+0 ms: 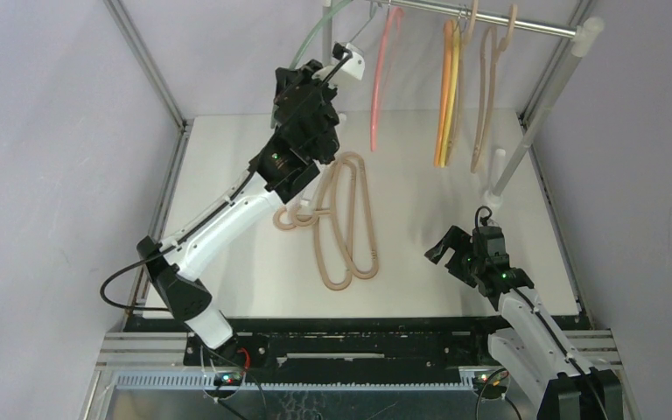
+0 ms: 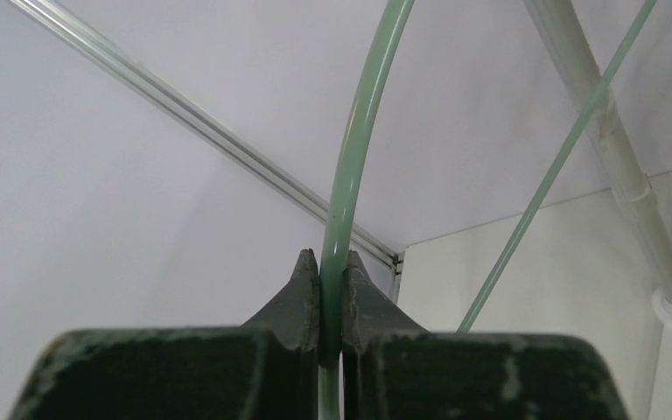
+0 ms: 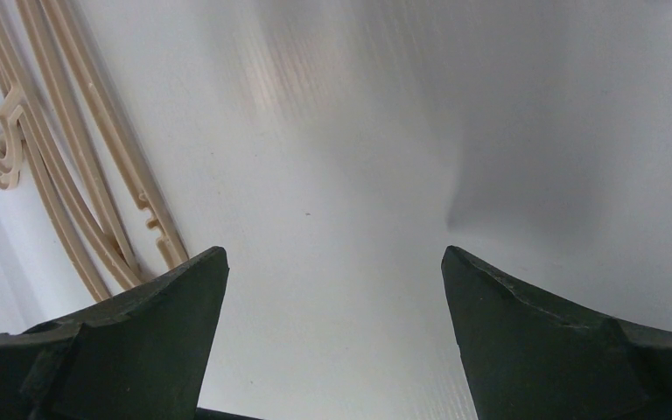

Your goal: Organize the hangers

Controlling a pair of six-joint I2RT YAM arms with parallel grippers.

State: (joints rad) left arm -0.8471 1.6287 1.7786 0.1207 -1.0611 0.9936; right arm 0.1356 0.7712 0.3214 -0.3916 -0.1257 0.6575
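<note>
Hangers split between table and rail, with our left arm raised toward the back.
At far left we see the left gripper pinched almost shut on the thin pale-green hanger, whose rod runs up between the fingers and curves away above them. Just right of that arm, a pile of overlapping beige hangers lies flat on the white table. Higher up and further right, the silver rail carries a pink hanger, then an orange hanger and a yellow hanger pressed together, then tan hangers. At far right the right gripper hangs low over the table, fingers spread wide and holding nothing. The beige pile shows at the left edge of its wrist view.
</note>
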